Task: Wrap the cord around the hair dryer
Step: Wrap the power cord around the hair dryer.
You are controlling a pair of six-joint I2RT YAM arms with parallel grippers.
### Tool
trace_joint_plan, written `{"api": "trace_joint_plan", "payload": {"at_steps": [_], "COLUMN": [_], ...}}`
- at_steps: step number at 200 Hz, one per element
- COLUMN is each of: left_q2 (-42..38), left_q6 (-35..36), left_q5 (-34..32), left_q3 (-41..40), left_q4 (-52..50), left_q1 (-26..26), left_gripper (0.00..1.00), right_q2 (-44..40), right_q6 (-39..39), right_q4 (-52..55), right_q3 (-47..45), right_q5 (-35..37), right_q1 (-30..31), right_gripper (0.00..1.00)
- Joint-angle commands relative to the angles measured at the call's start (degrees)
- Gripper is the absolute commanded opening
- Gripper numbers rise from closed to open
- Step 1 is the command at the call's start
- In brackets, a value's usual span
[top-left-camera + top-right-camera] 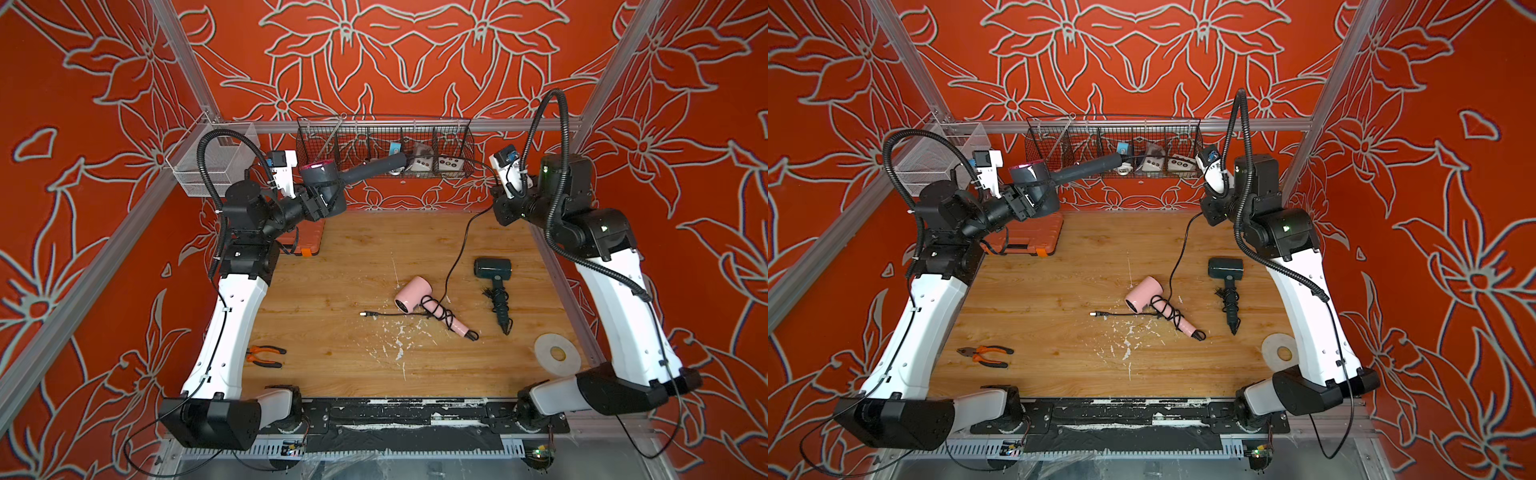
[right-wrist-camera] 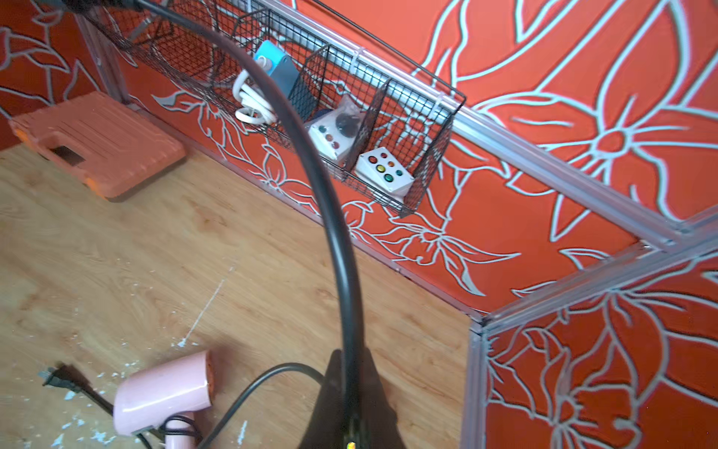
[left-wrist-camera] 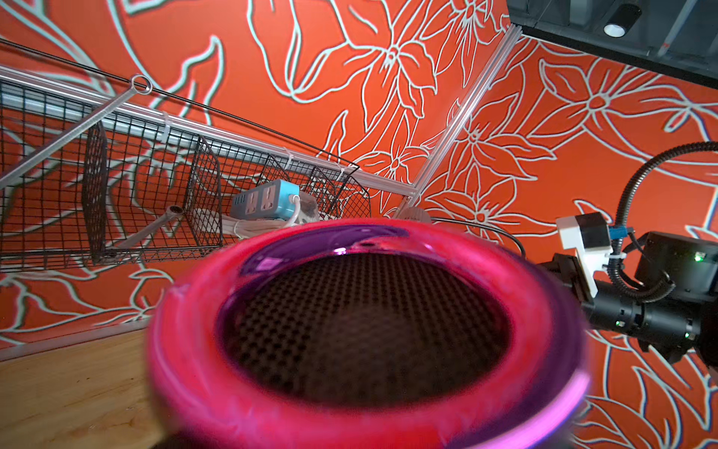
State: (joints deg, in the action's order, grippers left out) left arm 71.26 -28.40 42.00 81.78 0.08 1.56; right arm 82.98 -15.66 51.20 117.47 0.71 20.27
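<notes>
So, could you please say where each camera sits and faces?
Top views: high at front, looking down on wooden table; both arms show.
Left wrist: on left arm, facing back wall over grey hair dryer; right arm shows.
Right wrist: on right arm, facing table and back wall along black cord; its fingers show.
Shared: wire basket in all four.

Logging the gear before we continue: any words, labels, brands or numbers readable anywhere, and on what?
None can be read.
Left wrist camera mount: small dark marks, too small to read.
Button box: coloured buttons, no legible labels.
Power strip: no readable print.
</notes>
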Motion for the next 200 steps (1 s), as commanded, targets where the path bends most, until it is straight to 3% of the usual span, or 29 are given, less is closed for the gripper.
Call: {"api": "trace_joint_plan", "payload": {"at_steps": [1,36,60,87,110,140,157,173,200], "left_q2": [-1.47,-1.64,-2.76,-3.5,-3.0,-1.41,-0.57,0.19,0.55], "left_q6": [-1.38,-0.68,0.91,3.71,4.63,6.57,8.12,8.73,8.08], "left_q5": [1.5,1.62,0.57,-1.07,-2.31,-3.64,-4.52,-4.78,-4.34], "left_q3": [0.62,0.94,-0.19,-0.82,-0.51,1.89,3.34,4.24,4.18], "left_q4": [5.81,4.12,2.11,-0.47,-0.85,-2.36,-3.64,-4.11,-3.34], "left_q1": [0.43,0.31,0.02,-0.35,-0.34,-0.34,-0.38,-0.33,-0.39], "left_gripper": [0.0,0.0,0.0,0.0,0.0,0.0,0.0,0.0,0.0], "right_q2": [0.97,4.74,7.18,7.96,9.64,10.33,8.58,6.1,0.47], "right_q6": [-5.38,-3.99,-0.37,4.0,6.28,7.01,8.08,9.71,11.69], "right_q4": [1.49,4.28,3.68,-4.19,-8.23,-7.1,-5.79,-4.67,-4.14], "right_q3": [3.36,2.2,-7.2,-20.22,-24.87,-24.53,-24.72,-25.97,-31.58], "right_q5": [4.34,0.62,-3.93,-9.02,-10.73,-11.68,-13.01,-15.5,-24.64], "right_q1": [-0.58,-0.94,-1.02,-1.41,-2.03,-3.04,-3.21,-3.24,-3.14], "right_gripper": [0.0,0.0,0.0,0.0,0.0,0.44,0.62,0.7,0.73]}}
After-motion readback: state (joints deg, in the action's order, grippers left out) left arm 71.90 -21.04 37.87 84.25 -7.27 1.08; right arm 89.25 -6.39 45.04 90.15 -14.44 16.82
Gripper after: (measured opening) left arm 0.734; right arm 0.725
